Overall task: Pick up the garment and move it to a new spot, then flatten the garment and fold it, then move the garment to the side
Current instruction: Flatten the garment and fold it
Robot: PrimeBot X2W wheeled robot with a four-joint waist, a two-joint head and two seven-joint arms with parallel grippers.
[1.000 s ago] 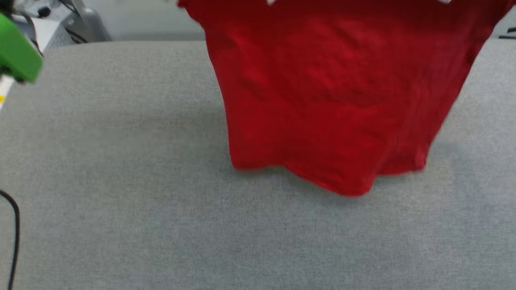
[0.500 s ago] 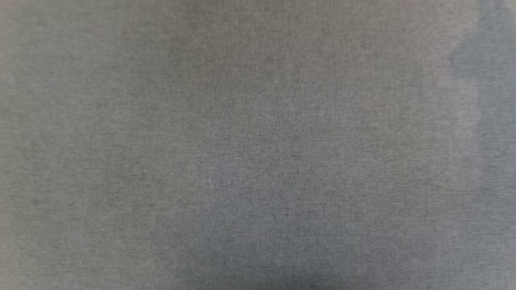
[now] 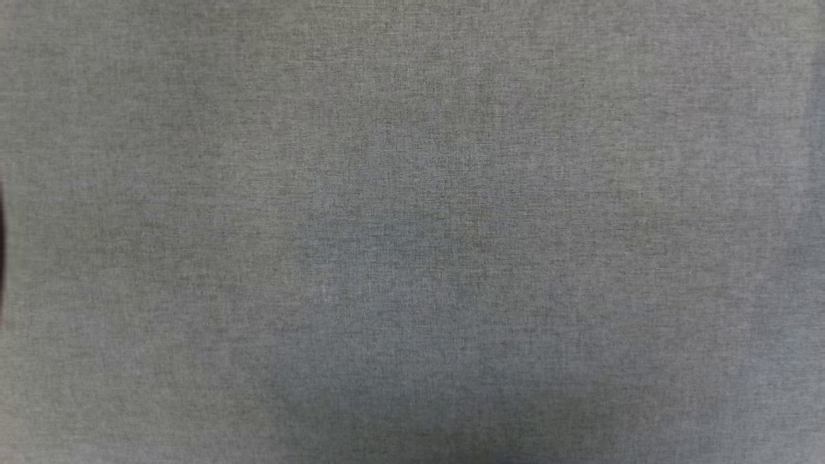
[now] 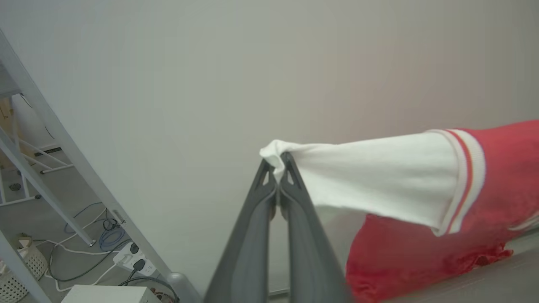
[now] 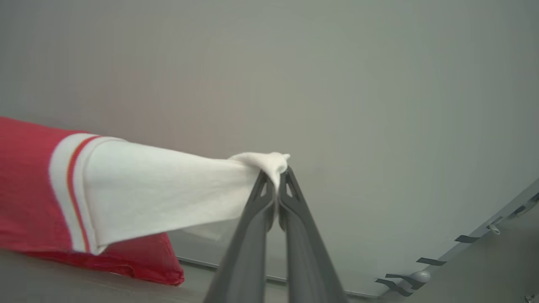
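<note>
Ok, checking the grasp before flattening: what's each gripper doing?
Left gripper: shut on the garment, at one white sleeve.
Right gripper: shut on the garment, at the other sleeve.

A grey woven cloth covers the worktop (image 3: 412,232), evenly lit, with a soft shadow near its lower middle. Behind stands a plain pale grey wall (image 4: 189,84). Beside a slanting white metal frame (image 4: 84,172), the grey floor (image 4: 25,219) carries loose cables (image 4: 111,237), a white power strip (image 4: 130,259) and a white basket (image 4: 19,269).
</note>
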